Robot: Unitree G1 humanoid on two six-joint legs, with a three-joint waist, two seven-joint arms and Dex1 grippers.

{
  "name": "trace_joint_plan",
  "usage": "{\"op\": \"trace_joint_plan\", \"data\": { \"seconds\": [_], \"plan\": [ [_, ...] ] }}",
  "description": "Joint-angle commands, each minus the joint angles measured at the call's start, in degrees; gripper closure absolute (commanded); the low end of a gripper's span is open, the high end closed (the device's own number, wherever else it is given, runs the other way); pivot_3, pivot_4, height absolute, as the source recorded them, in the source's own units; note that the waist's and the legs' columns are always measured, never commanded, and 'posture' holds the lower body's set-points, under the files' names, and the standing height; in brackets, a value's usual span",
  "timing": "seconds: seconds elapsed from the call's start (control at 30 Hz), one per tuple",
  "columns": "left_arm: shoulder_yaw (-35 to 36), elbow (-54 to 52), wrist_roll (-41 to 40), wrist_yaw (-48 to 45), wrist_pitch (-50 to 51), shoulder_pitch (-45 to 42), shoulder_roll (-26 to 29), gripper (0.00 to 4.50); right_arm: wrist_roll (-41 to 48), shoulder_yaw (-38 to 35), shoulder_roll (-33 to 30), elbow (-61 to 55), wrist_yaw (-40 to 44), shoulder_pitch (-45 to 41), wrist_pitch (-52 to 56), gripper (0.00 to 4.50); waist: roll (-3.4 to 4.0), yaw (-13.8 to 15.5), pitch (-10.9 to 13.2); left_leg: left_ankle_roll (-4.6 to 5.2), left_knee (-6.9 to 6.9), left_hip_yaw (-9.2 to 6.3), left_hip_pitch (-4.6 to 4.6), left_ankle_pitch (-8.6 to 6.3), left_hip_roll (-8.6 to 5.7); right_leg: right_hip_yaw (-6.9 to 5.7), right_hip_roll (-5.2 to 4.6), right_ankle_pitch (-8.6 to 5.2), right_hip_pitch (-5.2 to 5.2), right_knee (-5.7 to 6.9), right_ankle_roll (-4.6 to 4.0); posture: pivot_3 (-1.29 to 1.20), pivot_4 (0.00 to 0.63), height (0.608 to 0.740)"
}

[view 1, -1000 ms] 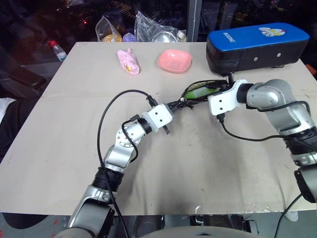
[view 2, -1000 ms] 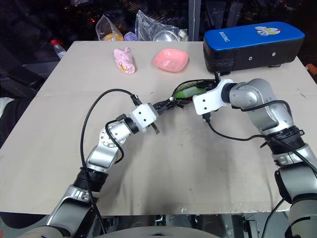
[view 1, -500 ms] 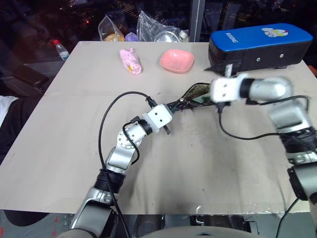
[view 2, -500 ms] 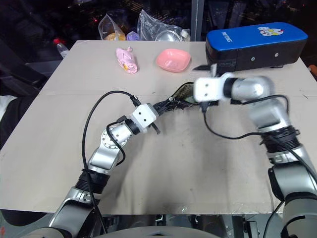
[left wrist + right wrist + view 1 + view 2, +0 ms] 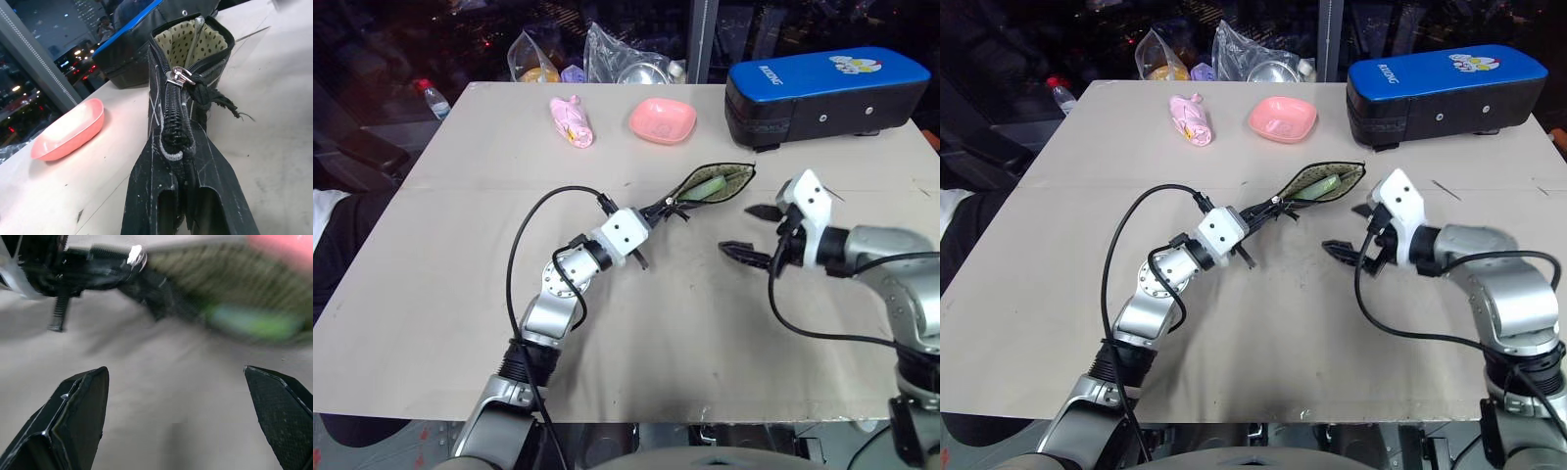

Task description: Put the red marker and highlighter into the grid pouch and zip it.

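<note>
The grid pouch lies open in mid-table, its pale dotted lining showing. The lime-green highlighter rests inside its mouth. My left gripper is shut on the pouch's closed zipper end, and in the left wrist view the zipper pull sits just beyond the fingers. My right gripper hangs open and empty over the table, a little to the right of the pouch and nearer me. The right wrist view has its fingers spread wide, facing the pouch. The red marker is hidden.
A big blue-topped black case stands at the back right. A pink dish and a pink wrapped item lie behind the pouch. Plastic bags and a bottle sit past the far edge.
My right gripper has drawn back from the pouch mouth toward me, rolled over and opened. The highlighter now lies in the pouch. The left gripper kept its hold and place.
</note>
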Motion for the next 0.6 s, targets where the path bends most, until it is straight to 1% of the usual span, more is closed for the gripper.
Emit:
{"op": "trace_joint_plan", "data": {
  "seconds": [0.03,0.13,0.2,0.4,0.57,0.6],
  "plan": [
    [-0.44,-1.17,-1.11,-0.77,-0.44,-0.60,-0.31,4.50,1.65,1.13,4.12,-1.50,-6.12,-0.63,3.94,0.05,0.00,-0.01,0.00,0.00,0.00,0.00,0.01,0.00,-0.01,0.01,0.01,0.00,0.00,0.00,0.00,0.00,0.150,0.686],
    [-1.32,-1.19,-0.73,-2.34,-0.92,-0.02,0.20,4.50,2.27,3.13,10.98,2.59,-10.64,-3.42,4.75,0.05,0.00,-0.10,0.00,0.00,-0.02,-0.03,0.00,0.00,0.00,0.03,0.09,0.00,-0.01,0.00,0.00,0.00,0.150,0.686],
    [-1.52,-1.45,-0.66,-2.67,-0.98,0.34,0.34,4.50,3.31,3.29,14.03,4.05,-12.04,-4.67,5.20,0.05,0.00,-0.15,0.00,-0.01,-0.02,-0.02,0.00,0.01,0.01,0.06,0.13,0.00,-0.01,0.00,0.00,0.00,0.150,0.686],
    [-1.81,-2.14,-0.18,-2.53,-0.87,0.91,0.73,4.50,6.44,2.35,18.48,7.27,-13.63,-6.92,3.38,0.05,0.00,-0.02,0.00,0.00,-0.02,-0.06,-0.04,0.00,0.00,0.05,0.13,0.00,-0.01,-0.05,0.01,0.00,0.150,0.686],
    [-1.72,-2.76,0.12,-2.13,-0.58,1.48,0.79,4.50,8.00,2.14,18.70,8.91,-14.22,-7.94,2.15,0.05,0.00,-0.07,0.00,0.02,-0.03,-0.07,-0.03,-0.01,0.00,0.05,0.16,0.00,-0.01,-0.05,0.01,0.00,0.150,0.686],
    [-1.73,-2.78,0.15,-2.07,-0.56,1.53,0.78,4.50,8.05,2.26,18.57,9.29,-14.41,-8.09,1.70,0.56,0.00,-0.08,0.00,0.02,-0.03,-0.07,-0.03,-0.01,0.01,0.05,0.16,0.00,-0.01,-0.05,0.01,0.00,0.150,0.686]
  ]
}}
